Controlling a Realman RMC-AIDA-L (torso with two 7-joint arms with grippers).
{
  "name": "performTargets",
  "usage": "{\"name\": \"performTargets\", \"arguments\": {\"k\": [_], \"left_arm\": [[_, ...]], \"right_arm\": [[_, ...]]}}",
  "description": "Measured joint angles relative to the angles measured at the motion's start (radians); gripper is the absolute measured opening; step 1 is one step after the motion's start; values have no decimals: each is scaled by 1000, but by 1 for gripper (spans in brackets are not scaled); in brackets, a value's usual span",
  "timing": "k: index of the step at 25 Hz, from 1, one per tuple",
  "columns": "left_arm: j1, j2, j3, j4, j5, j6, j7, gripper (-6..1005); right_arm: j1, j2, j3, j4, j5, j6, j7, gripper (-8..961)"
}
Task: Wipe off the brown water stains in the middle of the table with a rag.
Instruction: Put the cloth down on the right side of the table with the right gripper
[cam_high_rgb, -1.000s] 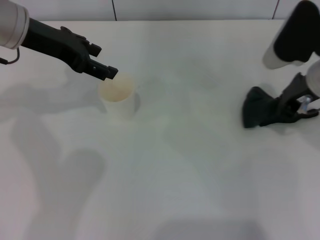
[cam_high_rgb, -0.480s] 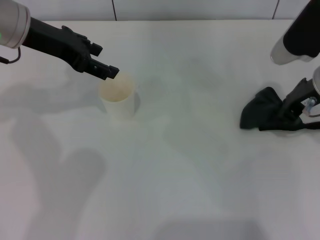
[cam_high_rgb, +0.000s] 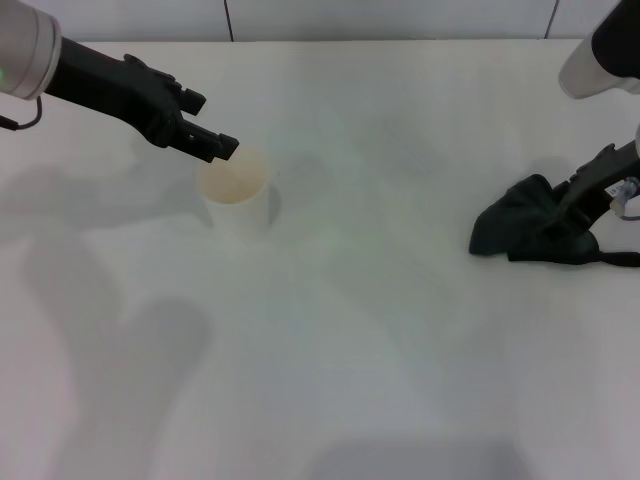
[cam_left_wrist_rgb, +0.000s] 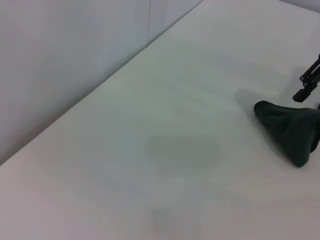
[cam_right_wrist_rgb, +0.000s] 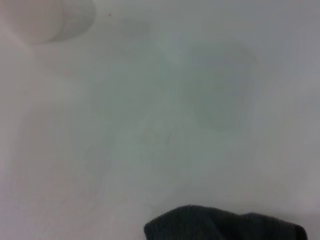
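Dark rag (cam_high_rgb: 530, 232) against right fingers (cam_high_rgb: 590, 190)

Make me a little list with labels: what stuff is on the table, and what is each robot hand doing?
table: large plain white tabletop
cup: white paper cup, upright, left side
rag: dark blackish-green soft cloth, lumpy, lying at right edge
brown stain: none visible
left end effector: above the cup's rim
right end effector: at the rag, grip unclear
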Motion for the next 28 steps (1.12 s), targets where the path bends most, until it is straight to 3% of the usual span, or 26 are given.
{"name": "performTargets", "arguments": {"k": [8,14,17,24,28], "left_arm": [[-2,0,0,0,1,1,-5,833],[-4,0,0,0,2,6,-7,833],[-5,0,-1,0,1,27,-8,833],[6,0,-2,0,-58,200,-12,833],[48,-3,-3,8,-111,286,-18,833]], "right_arm": [[-1,0,29,-29,49,-19,-33,681],[-1,-2,228,-52,342,-112,-171,867],[-4,-4,323,-22,451,-143,-230,861],[-24,-6,428,76,490,-172,-323,860],[-48,-7,468,102,523,-189,-375,859]]}}
